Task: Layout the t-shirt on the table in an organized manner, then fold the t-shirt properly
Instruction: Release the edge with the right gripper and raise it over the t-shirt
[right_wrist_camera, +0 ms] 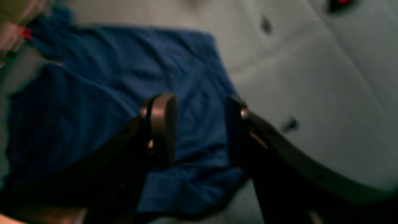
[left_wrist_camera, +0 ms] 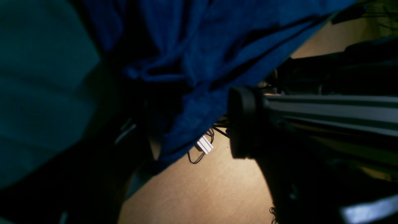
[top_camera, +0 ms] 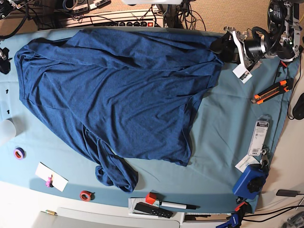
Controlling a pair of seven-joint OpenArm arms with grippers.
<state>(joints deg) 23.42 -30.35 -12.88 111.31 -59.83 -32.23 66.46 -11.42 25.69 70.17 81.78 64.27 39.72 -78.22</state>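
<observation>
Right wrist: t-shirt [right_wrist_camera: 102, 77] below open fingers [right_wrist_camera: 161, 124].

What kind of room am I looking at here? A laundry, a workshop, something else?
Most likely a robotics lab or workshop bench. A t-shirt lies spread on a cloth-covered table, with tape rolls, a marker and an orange cutter along its edges, and tangled cables behind.

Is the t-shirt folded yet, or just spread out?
Spread, not folded: the t-shirt lies open and wrinkled across the table, one sleeve bunched near the front.
</observation>
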